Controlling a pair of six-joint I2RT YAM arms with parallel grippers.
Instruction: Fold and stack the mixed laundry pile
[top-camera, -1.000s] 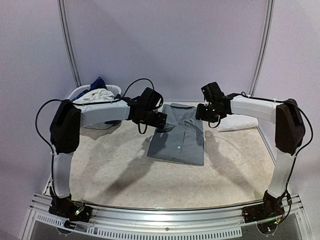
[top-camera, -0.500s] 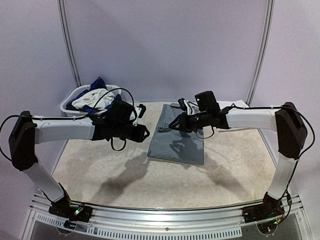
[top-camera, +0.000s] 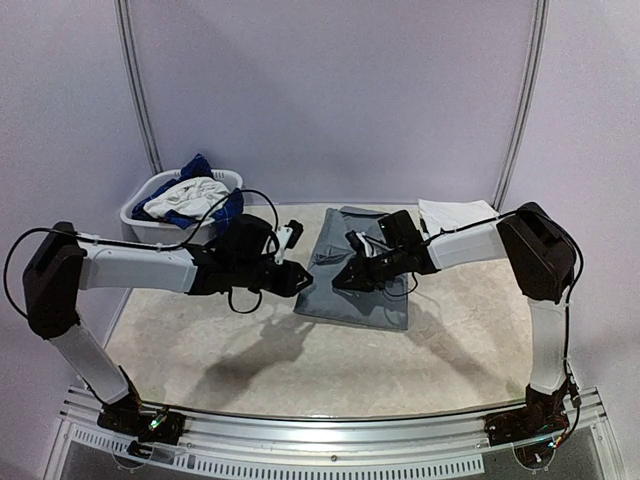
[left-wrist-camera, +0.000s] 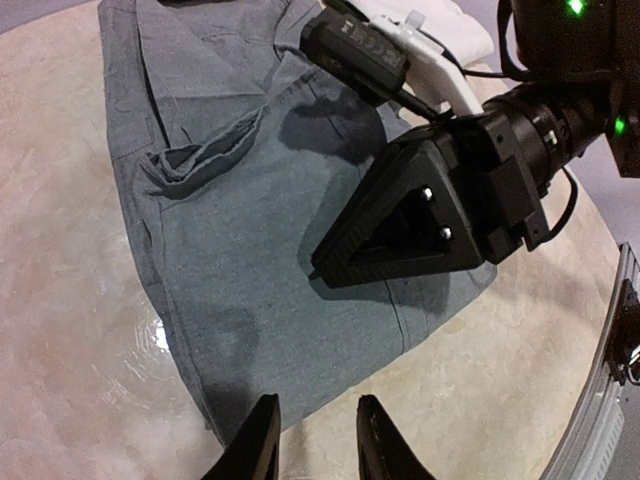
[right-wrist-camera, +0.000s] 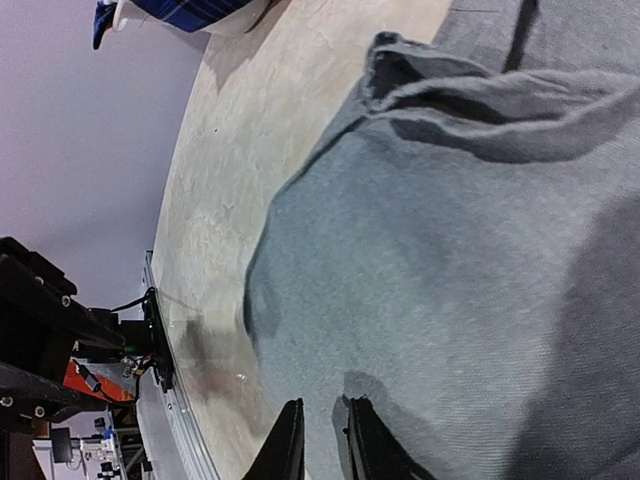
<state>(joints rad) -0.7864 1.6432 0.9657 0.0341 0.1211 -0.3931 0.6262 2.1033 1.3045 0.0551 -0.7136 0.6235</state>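
Left gripper (left-wrist-camera: 317, 402) – jaws a slim gap apart, the grey shirt (left-wrist-camera: 250, 230) edge right at their tips. Right gripper (right-wrist-camera: 322, 402) – jaws equally close, the shirt beneath and ahead. I cannot tell whether either grips cloth.

On the table (top-camera: 250, 350), shirt (top-camera: 375, 305) centre, basket (top-camera: 135, 212) behind-left, folded cloth (top-camera: 455, 213) behind-right.

The left gripper (top-camera: 304, 280) and the right gripper (top-camera: 338, 284) are meeting low over the grey shirt (top-camera: 370, 300), leaving little room between them. The basket (top-camera: 135, 213) is blocking the far left, the white cloth (top-camera: 455, 215) the far right. The table (top-camera: 300, 370) is offering free passage near the front.
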